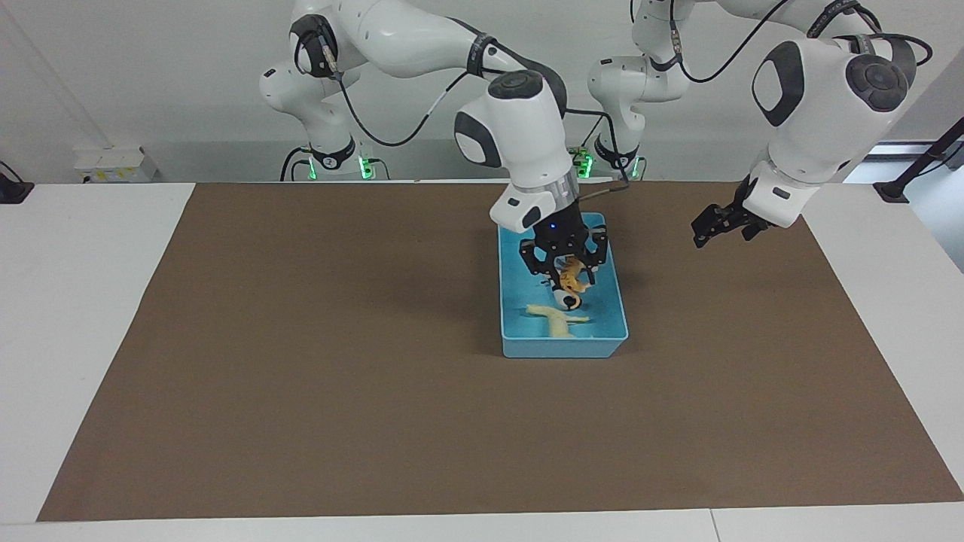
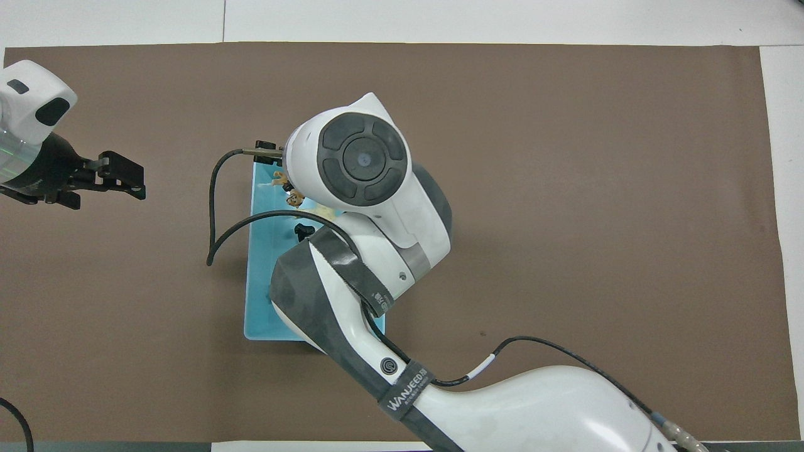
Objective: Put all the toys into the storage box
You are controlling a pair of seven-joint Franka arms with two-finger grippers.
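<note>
The light blue storage box (image 1: 561, 348) sits mid-table on the brown mat, also seen in the overhead view (image 2: 264, 282). My right gripper (image 1: 566, 277) hangs inside the box's outline, shut on the orange striped tiger (image 1: 573, 281), which dangles well above the box floor. A black-and-white panda (image 1: 569, 302) lies directly under the tiger. The cream-white horse (image 1: 556, 321) lies on its side in the box, at the end farther from the robots. My left gripper (image 1: 706, 228) hovers open and holding nothing over the mat beside the box, toward the left arm's end; the overhead view shows it too (image 2: 125, 179).
The brown mat (image 1: 339, 376) covers most of the white table. In the overhead view the right arm's wrist (image 2: 358, 163) and forearm hide much of the box. A black cable (image 2: 217, 207) loops off the wrist over the mat next to the box.
</note>
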